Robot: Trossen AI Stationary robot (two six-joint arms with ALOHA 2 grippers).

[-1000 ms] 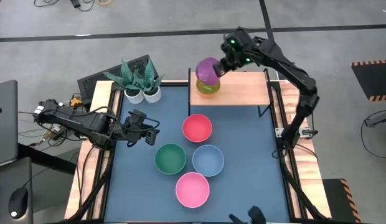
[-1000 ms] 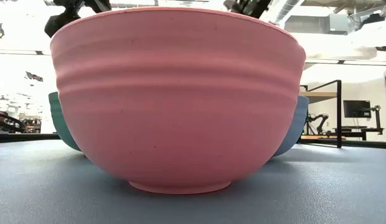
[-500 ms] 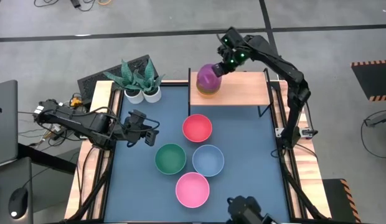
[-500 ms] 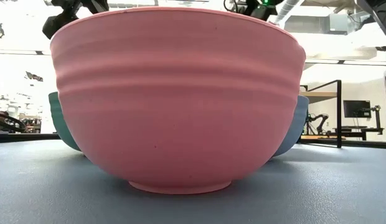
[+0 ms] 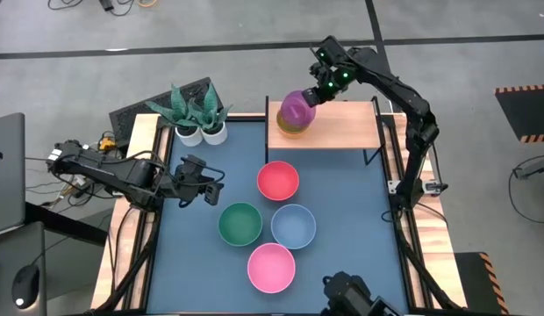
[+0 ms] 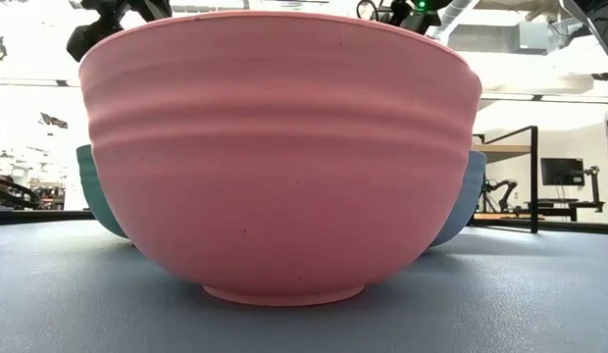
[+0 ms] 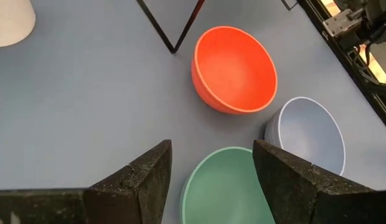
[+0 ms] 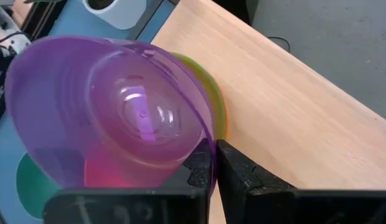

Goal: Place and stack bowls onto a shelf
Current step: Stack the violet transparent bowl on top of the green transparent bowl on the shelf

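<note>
My right gripper (image 5: 311, 92) is shut on a small purple bowl (image 5: 296, 107), tilted over a small yellow bowl (image 5: 292, 129) that stands on the light-wood shelf (image 5: 342, 125) at its left end. The red-pink (image 5: 278, 180), green (image 5: 240, 223), light blue (image 5: 294, 226) and pink (image 5: 271, 267) bowls stand upright on the blue table top. My left gripper (image 5: 215, 186) is open and empty, left of the red-pink bowl; in its wrist view (image 7: 211, 180) its fingers stand over the green bowl (image 7: 230, 186). The small red bowl does not plainly show. My right gripper pinches the purple bowl's rim (image 8: 207, 142) between its two fingers, one finger (image 8: 199, 168) on the inner wall and one (image 8: 240, 174) on the outer. It comes slanting down from the far right. The bowl is tilted, its mouth toward the table's left; whether it touches the yellow bowl (image 8: 215, 93) I cannot tell.
Two white plant pots (image 5: 202, 132) stand at the table's far left corner. The shelf's black legs (image 7: 174, 31) stand just beyond the red-pink bowl. In the low view the pink bowl (image 6: 279, 147) fills most of the picture. The shelf's right half is bare wood.
My right gripper has carried the purple bowl a little down toward the yellow bowl on the shelf, still shut on its rim; the bowl stays tilted. My left arm has kept still.
</note>
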